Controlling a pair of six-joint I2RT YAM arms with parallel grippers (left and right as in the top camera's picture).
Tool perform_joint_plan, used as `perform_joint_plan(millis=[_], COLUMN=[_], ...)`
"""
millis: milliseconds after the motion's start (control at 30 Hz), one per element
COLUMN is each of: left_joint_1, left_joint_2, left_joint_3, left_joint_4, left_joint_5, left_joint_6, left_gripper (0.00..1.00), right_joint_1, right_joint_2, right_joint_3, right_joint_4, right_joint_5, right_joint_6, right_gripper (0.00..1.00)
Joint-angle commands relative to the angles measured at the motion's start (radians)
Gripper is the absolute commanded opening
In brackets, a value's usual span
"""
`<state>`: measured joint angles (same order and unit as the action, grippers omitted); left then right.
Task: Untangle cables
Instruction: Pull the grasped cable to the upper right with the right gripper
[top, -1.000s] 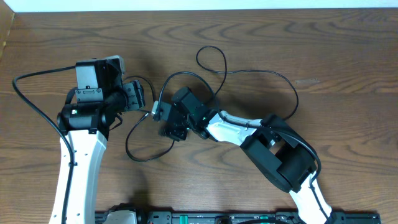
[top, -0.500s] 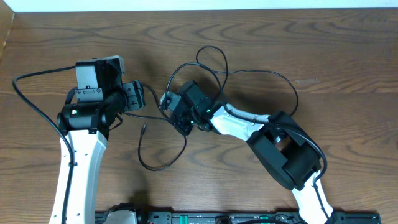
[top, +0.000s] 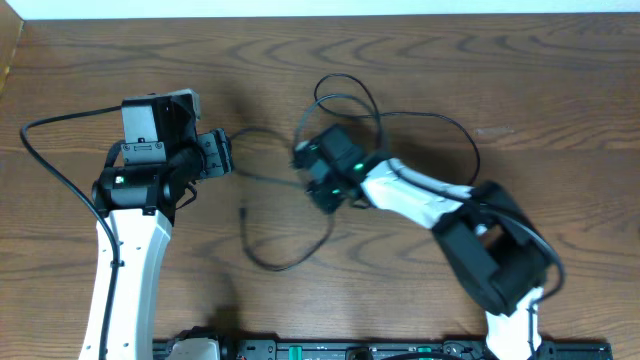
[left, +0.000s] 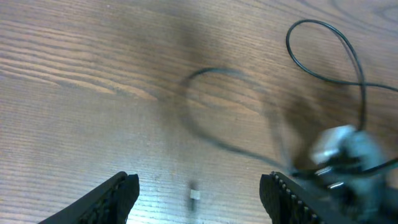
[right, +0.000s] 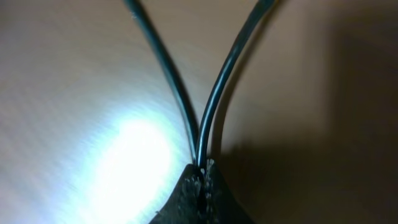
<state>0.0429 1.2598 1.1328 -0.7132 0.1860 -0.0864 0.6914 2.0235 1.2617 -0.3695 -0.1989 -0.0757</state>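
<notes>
Since the earlier frame, my right gripper (top: 318, 170) has swung toward 2 o'clock, dragging the cables (right: 201, 146) with it. One table (top: 500, 60), two arms. Right gripper: clamped on two strands, with loops at its 12 and 7 o'clock. Left gripper (left: 199, 185): spread wide, and one plug (left: 194, 195) shows between its fingers in the wrist view.

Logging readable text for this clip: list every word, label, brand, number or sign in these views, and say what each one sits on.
Nothing can be read in any view.
On the bottom rail in the overhead view: small light and green marks, too small to read.
On the left arm housing: no label visible.
On the cable and the table: no print; the left wrist view is partly blurred.
</notes>
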Motion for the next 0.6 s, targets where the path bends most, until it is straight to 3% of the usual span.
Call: perform_joint_plan(millis=[0, 167, 333, 567], left_joint_1=[0.0, 0.0, 0.0, 0.0], left_joint_2=[-0.001, -0.001, -0.001, -0.001], left_joint_3=[0.001, 0.001, 0.001, 0.001], left_joint_4=[-0.003, -0.003, -0.003, -0.003], left_joint_5=[0.012, 0.012, 0.012, 0.013], left_joint_6=[-0.013, -0.012, -0.012, -0.013], left_gripper=[0.68, 0.68, 0.68, 0.68], right_joint_1=[-0.112, -0.29, -0.566, -0.993], right_joint_2=[-0.19, -0.434, -0.637, -0.728], right_joint_3=[-0.012, -0.012, -0.011, -0.011], right_joint_4=[-0.049, -0.063, 0.021, 0.121], right_joint_5=[0.226, 0.304, 0.315, 0.16], right_joint_6=[0.019, 0.018, 0.021, 0.135], right_gripper=[0.01, 0.01, 0.01, 0.01])
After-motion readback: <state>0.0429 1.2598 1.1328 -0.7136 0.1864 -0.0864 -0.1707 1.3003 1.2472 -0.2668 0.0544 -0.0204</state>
